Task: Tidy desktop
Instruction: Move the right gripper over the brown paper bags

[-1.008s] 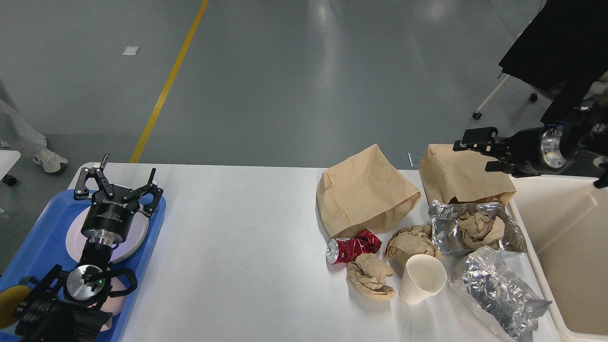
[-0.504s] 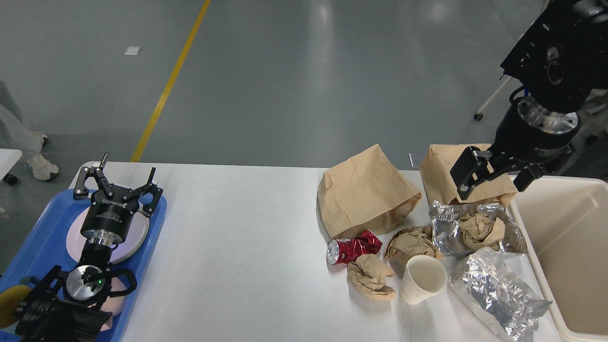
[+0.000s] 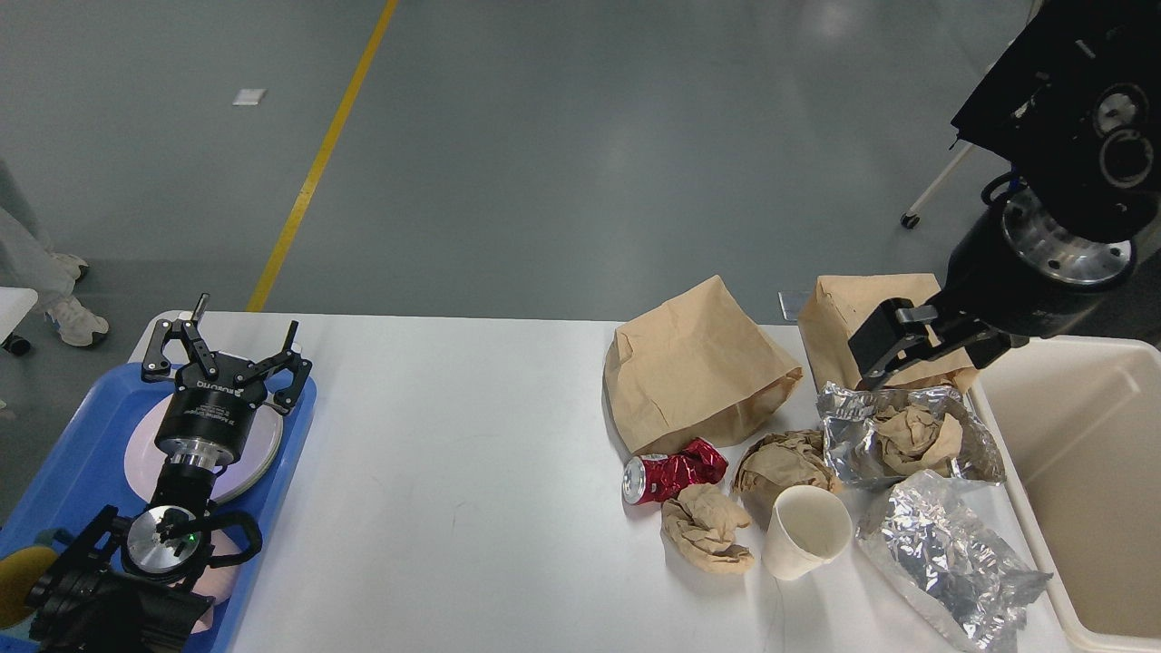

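Head view: the desktop (image 3: 472,435), white with rounded corners, is seen spanning most of the lower frame, bounded by a blue tray (image 3: 82,453) at left and a cream bin (image 3: 1079,490) at right. Grey glossy floor with a yellow line (image 3: 317,163) is recorded beyond. The left gripper (image 3: 227,349) is held spread open above the tray. The right gripper (image 3: 893,349) is positioned over a paper bag (image 3: 843,317); its finger state cannot be told.
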Action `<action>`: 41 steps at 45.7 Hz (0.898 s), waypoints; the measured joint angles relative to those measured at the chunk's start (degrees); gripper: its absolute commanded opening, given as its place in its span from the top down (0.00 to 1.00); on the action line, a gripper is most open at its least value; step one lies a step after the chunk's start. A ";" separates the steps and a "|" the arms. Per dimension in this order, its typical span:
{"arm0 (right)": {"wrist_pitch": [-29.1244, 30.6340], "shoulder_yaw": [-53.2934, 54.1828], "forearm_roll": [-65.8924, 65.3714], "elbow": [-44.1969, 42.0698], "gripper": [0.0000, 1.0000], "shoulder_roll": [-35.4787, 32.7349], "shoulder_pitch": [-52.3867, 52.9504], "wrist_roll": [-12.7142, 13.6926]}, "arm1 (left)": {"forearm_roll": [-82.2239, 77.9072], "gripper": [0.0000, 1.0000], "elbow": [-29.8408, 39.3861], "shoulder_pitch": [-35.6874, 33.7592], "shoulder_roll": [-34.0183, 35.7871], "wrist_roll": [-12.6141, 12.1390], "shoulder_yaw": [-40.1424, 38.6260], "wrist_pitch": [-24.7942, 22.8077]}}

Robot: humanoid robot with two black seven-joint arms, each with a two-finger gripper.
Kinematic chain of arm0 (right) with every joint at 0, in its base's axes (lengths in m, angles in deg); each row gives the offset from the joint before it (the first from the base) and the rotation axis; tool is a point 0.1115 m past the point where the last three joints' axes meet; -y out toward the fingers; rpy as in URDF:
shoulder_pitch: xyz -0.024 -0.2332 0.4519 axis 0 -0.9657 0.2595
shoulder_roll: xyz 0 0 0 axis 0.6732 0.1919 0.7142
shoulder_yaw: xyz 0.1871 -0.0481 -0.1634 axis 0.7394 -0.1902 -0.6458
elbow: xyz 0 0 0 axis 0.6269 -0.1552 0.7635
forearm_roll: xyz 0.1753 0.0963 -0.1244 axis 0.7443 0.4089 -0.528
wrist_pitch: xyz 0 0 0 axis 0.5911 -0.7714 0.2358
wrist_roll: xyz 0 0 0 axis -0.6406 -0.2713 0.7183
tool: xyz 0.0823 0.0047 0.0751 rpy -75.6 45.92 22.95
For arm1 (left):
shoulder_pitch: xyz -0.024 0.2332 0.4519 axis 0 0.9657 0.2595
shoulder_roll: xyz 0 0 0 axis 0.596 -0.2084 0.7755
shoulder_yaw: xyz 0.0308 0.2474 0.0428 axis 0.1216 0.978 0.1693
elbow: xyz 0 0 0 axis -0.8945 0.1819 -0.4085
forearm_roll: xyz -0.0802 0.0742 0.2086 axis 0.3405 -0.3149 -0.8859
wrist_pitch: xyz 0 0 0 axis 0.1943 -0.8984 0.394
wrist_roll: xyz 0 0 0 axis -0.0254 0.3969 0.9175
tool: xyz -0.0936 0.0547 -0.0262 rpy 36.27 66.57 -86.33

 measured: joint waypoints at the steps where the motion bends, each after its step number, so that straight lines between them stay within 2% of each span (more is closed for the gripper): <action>1: -0.85 0.00 0.40 0.04 0.11 0.05 0.00 0.05 | 0.00 0.03 0.00 0.00 0.00 0.00 0.00 0.00; 4: -3.12 -0.08 1.47 0.14 0.22 0.28 0.03 0.46 | -0.01 0.03 0.00 -0.01 0.00 0.00 0.00 0.00; 7: -4.12 -0.30 2.57 0.17 0.17 0.45 0.07 2.01 | -0.01 0.03 0.00 -0.05 0.00 0.00 0.00 -0.01; 9: -4.36 -0.40 3.80 0.17 0.14 0.58 0.08 4.71 | 0.00 0.03 0.00 -0.05 0.00 0.00 0.00 -0.01; 12: -4.46 -0.43 6.69 0.24 0.02 0.78 0.09 10.84 | -0.01 0.03 0.00 -0.06 0.00 0.00 0.00 -0.02; 15: -4.47 -0.19 9.79 0.39 0.00 0.90 0.14 15.56 | 0.00 0.03 0.00 -0.07 0.00 0.01 0.00 -0.02; 18: -4.46 0.22 11.66 0.40 0.00 0.96 0.17 17.37 | -0.01 0.03 0.00 -0.08 0.00 0.01 0.00 -0.03; 28: -5.10 1.80 13.48 -2.66 0.00 1.06 -1.81 17.81 | -0.01 0.03 0.00 -0.09 0.00 0.07 0.00 -0.04; 38: -5.07 10.93 11.88 -22.05 0.00 1.10 -18.03 16.80 | -0.01 0.03 0.00 -0.09 0.00 0.07 0.00 -0.04; 40: -4.95 13.26 10.02 -26.04 0.00 1.26 -21.47 15.99 | -0.01 0.03 0.00 -0.09 0.00 0.06 0.00 -0.04; 41: -4.90 15.41 7.10 -29.70 0.00 1.72 -24.56 14.60 | -0.01 0.03 0.00 -0.09 0.00 0.06 0.00 -0.04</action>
